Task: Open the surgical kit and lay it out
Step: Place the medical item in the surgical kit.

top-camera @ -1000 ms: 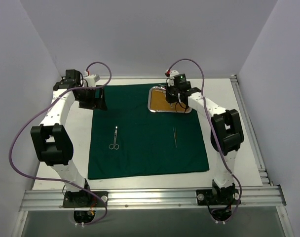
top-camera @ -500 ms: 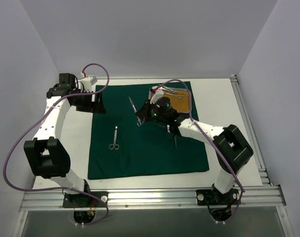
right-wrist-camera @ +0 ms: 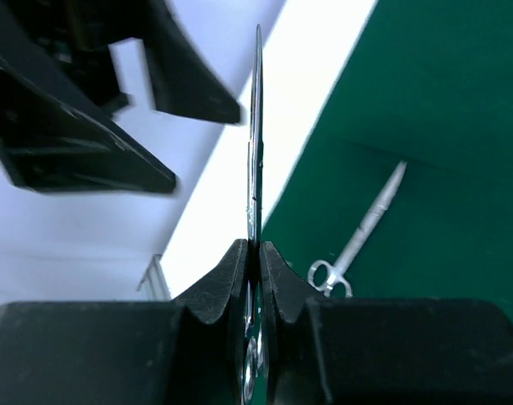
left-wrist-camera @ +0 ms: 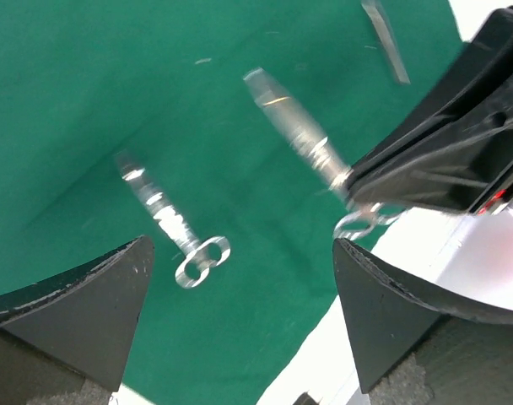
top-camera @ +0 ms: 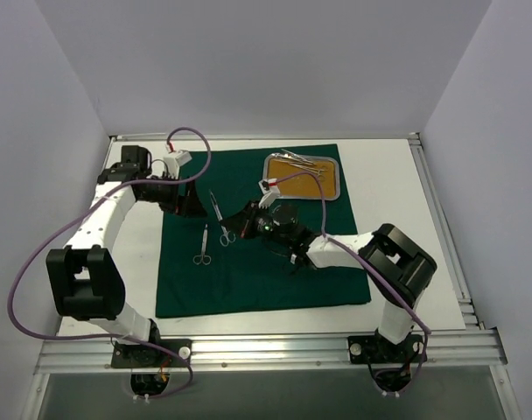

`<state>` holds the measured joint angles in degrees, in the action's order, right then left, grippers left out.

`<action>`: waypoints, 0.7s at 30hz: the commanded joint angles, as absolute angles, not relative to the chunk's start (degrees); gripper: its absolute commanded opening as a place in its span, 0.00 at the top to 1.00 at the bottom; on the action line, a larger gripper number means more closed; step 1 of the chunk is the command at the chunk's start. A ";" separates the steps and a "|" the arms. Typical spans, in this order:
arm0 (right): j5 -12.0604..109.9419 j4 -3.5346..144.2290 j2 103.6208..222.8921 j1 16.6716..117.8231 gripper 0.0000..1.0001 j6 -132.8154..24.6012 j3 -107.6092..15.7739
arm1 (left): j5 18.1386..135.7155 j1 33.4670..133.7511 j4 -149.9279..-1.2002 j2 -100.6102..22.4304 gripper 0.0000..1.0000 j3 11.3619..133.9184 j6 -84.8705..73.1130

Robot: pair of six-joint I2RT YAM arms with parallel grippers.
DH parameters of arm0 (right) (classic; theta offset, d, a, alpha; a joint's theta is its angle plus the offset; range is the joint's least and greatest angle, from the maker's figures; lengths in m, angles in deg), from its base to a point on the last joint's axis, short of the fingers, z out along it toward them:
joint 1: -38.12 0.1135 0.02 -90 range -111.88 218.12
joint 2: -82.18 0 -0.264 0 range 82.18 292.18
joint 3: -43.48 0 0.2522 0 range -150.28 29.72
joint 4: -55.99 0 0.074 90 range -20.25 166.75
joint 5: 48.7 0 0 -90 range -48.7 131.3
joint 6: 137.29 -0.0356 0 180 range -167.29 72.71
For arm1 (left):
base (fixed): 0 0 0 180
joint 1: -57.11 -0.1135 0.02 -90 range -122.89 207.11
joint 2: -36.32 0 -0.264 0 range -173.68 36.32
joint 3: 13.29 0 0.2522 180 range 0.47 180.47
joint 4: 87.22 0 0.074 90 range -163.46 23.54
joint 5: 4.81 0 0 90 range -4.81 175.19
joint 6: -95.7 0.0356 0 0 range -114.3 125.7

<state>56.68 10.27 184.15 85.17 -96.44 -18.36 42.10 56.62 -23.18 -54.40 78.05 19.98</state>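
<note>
The dark green drape [top-camera: 257,271] lies spread flat on the table. At its far right corner stands the steel tray [top-camera: 269,175] with a tan liner and slim silver instruments [top-camera: 297,159] at its far end. One pair of scissors [top-camera: 202,245] lies on the drape's left part, also seen as scissors [left-wrist-camera: 168,224] and scissors [right-wrist-camera: 358,236]. My right gripper [top-camera: 244,220] [right-wrist-camera: 253,253] is shut on a second pair of scissors [top-camera: 218,217] [right-wrist-camera: 256,126] above the drape, blade pointing to the far side. My left gripper [top-camera: 183,199] [left-wrist-camera: 244,312] hangs open and empty over the drape's left edge.
Tweezers [top-camera: 294,262] on the drape are mostly hidden under the right forearm. White table [top-camera: 397,175] borders the drape on both sides. The two grippers are close together; the right gripper [left-wrist-camera: 450,160] fills the left wrist view's right side. A rail [top-camera: 266,350] runs along the near edge.
The right arm swung from the tray leftward across the drape, carrying a pair of scissors toward the left arm. The left gripper shifted slightly right and nearer, staying open.
</note>
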 commanded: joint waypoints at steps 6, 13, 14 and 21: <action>55.98 -0.47 183.16 85.85 1.00 -97.92 -17.48 | 27.98 61.77 -32.06 -56.93 0.08 75.53 20.12; 56.76 -1.96 183.25 85.85 1.00 -98.09 -17.39 | 24.55 61.59 -38.64 -55.36 0.33 73.51 16.17; 56.94 -2.23 183.51 85.85 1.00 -98.09 -17.48 | 25.15 61.68 -40.48 -54.66 0.35 72.38 15.20; 58.53 -4.78 184.74 85.85 1.00 -99.06 -18.01 | 24.72 61.86 -41.29 -55.26 0.39 72.45 13.96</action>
<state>57.07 2.36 184.28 85.80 -98.40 -16.96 27.26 61.67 -37.67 -56.85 71.93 14.76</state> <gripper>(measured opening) 0.041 0.620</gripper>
